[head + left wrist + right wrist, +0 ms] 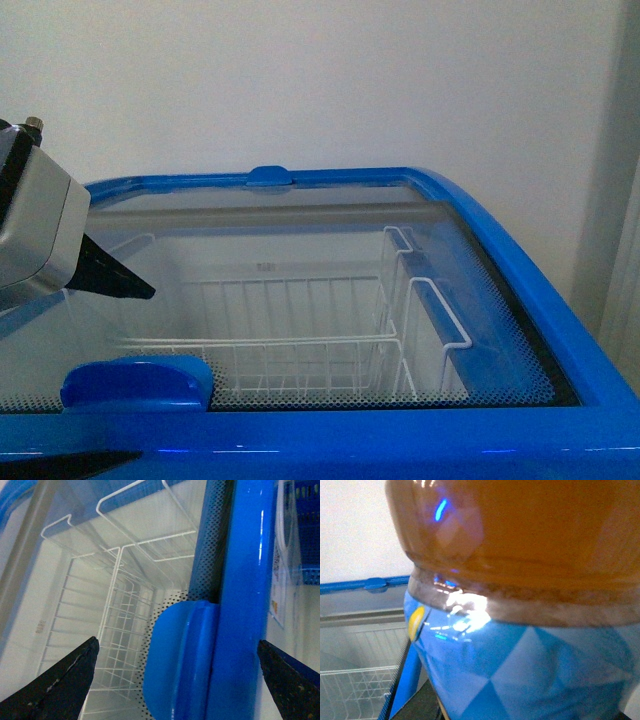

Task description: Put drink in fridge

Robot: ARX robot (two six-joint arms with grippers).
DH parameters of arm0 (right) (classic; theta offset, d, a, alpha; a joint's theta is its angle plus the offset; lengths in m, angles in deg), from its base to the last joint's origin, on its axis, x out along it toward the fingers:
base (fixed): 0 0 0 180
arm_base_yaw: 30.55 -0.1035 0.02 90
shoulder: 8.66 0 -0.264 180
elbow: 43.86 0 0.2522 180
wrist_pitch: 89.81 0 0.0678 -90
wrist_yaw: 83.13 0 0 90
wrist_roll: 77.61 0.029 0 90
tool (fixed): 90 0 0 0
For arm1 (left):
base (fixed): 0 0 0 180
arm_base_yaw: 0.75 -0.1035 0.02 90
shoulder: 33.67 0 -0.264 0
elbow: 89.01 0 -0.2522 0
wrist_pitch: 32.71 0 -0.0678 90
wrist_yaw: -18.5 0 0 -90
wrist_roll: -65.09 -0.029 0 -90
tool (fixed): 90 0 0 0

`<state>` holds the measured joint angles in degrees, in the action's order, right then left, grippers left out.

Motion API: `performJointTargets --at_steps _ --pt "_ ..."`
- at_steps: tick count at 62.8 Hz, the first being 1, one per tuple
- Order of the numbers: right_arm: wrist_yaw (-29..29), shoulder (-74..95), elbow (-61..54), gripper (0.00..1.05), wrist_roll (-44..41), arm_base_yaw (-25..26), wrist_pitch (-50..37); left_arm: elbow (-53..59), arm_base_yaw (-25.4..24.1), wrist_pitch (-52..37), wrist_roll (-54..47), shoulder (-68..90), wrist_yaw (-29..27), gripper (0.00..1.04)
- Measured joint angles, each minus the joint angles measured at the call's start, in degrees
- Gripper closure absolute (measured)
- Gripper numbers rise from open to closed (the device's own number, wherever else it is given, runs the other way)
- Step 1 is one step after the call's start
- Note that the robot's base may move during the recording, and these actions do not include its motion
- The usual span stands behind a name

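White wall (320, 80) behind the fridge (515, 265), lid (300, 250) apparently shut: left end effector (177, 642) open astride its handle (135, 385), right end effector gripping the drink (520, 670); next, clamp and slide.

Readable text: none.
Bottle (520, 530): blue diamond-patterned label (530, 680), edge of a yellow logo showing, no lettering in view.
Fridge (245, 580): white sticker (277, 597) on outer wall, print too small to read; small mark (265, 267) on inner wall, blurred.
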<state>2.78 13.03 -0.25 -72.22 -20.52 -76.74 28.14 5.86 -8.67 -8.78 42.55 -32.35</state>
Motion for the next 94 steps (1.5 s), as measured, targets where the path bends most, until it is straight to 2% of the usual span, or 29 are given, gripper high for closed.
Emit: performJointTargets --at_steps 14,42,68,83,90,94 --pt "0.0 0.0 0.0 0.69 0.0 0.0 0.0 -2.3 0.0 -6.0 -1.1 4.4 -0.6 0.08" --pt "0.0 0.0 0.0 0.69 0.0 0.0 0.0 -9.5 0.1 -8.9 0.6 13.1 2.0 0.08" --pt "0.0 0.0 0.0 0.69 0.0 0.0 0.0 -16.9 0.1 -19.4 2.3 21.0 -3.9 0.08" --pt "0.0 0.0 0.0 0.69 0.0 0.0 0.0 -21.5 0.6 -29.7 2.1 26.6 -13.6 0.08" --pt "0.0 0.0 0.0 0.69 0.0 0.0 0.0 -24.8 1.0 -38.5 1.4 31.4 -23.6 0.08" --pt "0.0 0.0 0.0 0.69 0.0 0.0 0.0 -26.3 1.0 -41.4 0.5 33.4 -27.2 0.08"
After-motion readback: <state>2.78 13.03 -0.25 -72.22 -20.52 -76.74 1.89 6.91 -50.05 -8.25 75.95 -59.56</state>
